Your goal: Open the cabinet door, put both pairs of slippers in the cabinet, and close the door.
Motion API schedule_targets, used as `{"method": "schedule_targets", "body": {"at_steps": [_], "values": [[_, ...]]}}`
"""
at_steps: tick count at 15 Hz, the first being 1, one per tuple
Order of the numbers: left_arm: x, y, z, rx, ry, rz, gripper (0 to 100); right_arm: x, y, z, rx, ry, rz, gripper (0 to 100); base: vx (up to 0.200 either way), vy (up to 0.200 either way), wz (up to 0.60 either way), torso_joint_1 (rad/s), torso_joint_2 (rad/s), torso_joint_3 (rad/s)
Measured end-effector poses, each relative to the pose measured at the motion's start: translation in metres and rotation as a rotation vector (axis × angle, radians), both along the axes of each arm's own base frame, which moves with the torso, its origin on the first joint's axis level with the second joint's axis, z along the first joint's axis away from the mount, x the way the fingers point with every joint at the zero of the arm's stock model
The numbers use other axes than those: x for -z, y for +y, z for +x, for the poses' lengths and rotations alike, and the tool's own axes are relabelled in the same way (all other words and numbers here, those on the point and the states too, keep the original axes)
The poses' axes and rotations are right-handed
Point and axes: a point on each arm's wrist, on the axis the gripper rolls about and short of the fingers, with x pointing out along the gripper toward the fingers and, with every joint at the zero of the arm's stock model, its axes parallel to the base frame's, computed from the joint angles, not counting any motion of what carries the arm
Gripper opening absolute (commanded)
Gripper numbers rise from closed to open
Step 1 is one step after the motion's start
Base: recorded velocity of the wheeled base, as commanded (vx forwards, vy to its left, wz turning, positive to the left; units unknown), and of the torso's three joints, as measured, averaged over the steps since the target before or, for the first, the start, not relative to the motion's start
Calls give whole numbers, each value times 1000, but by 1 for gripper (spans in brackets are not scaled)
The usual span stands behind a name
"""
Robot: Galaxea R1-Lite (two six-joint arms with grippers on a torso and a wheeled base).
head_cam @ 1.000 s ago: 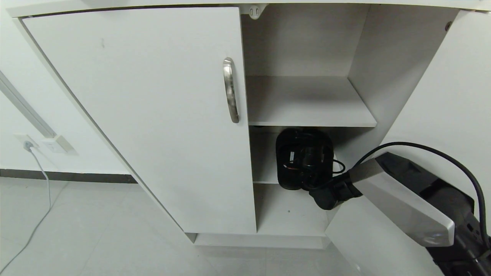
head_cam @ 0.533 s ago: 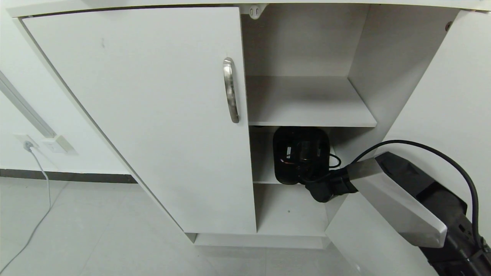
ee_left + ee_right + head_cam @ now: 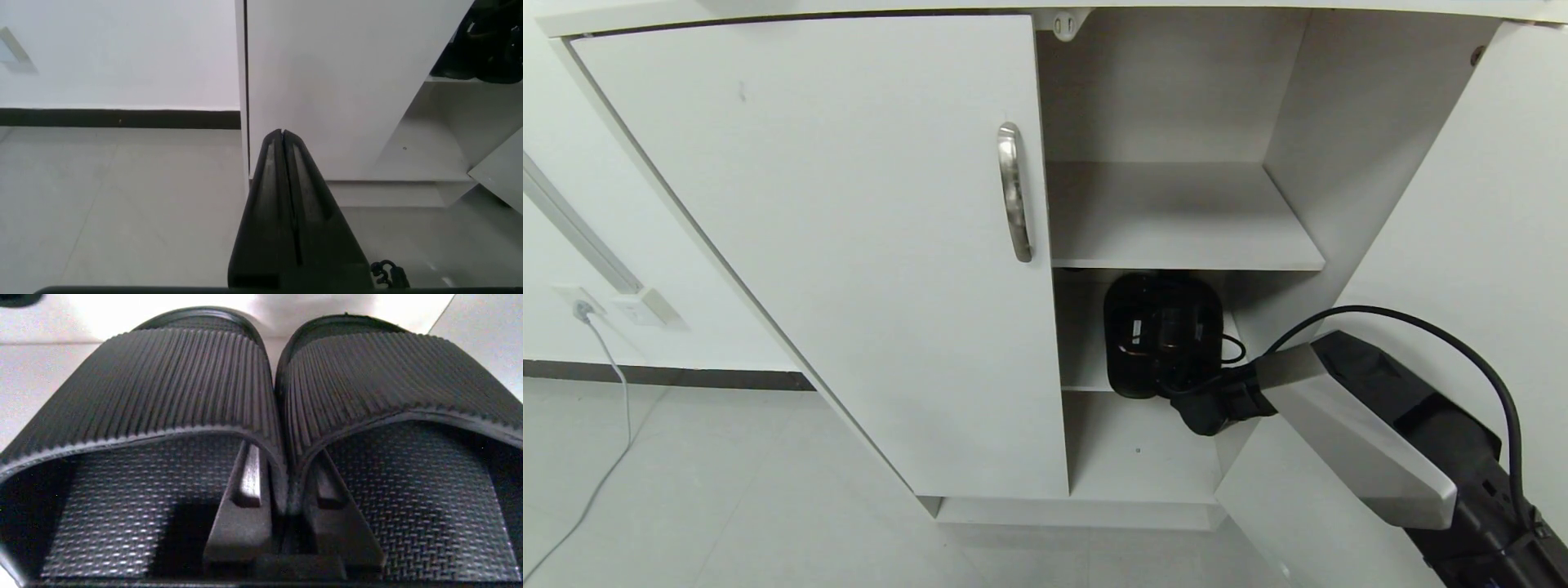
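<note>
A pair of black ribbed slippers [image 3: 1164,335] is inside the open right half of the white cabinet, at the middle shelf [image 3: 1082,347]. My right gripper [image 3: 282,490] is shut on them, its fingers [image 3: 249,478] pinching the two inner side walls together, toes pointing into the cabinet. In the head view my right arm [image 3: 1339,425] comes in from the lower right. I cannot tell whether the soles touch the shelf. My left gripper [image 3: 281,143] is shut and empty, low over the floor in front of the cabinet, and the slippers [image 3: 490,41] show beyond it.
The cabinet's left door [image 3: 849,245] is closed, with a metal handle [image 3: 1013,192]. Its right door [image 3: 1486,245] stands swung open beside my right arm. The upper shelf [image 3: 1176,216] and bottom shelf [image 3: 1135,449] are bare. A cable [image 3: 613,384] runs from a wall socket at left.
My right arm has pushed the slippers slightly to the left and deeper onto the middle shelf. The left door has not moved.
</note>
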Motion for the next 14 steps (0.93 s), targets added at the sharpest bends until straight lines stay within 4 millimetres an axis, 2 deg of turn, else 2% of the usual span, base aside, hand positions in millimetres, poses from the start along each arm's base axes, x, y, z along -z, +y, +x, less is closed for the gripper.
{"method": "schedule_targets", "body": {"at_steps": [4, 5, 10, 14], "values": [[0, 0, 0, -1, 0, 0, 0, 5, 0, 1, 1, 8, -3, 0, 0, 0, 0, 0, 0, 0], [0, 0, 0, -1, 0, 0, 0, 6, -1, 1, 3, 9, -3, 100, 0, 0, 0, 0, 0, 0], [0, 0, 0, -2, 0, -1, 0, 11, -3, -3, 6, 27, -11, 100, 0, 0, 0, 0, 0, 0], [0, 0, 0, -1, 0, -2, 0, 13, -8, -25, -8, 38, -17, 100, 0, 0, 0, 0, 0, 0]]}}
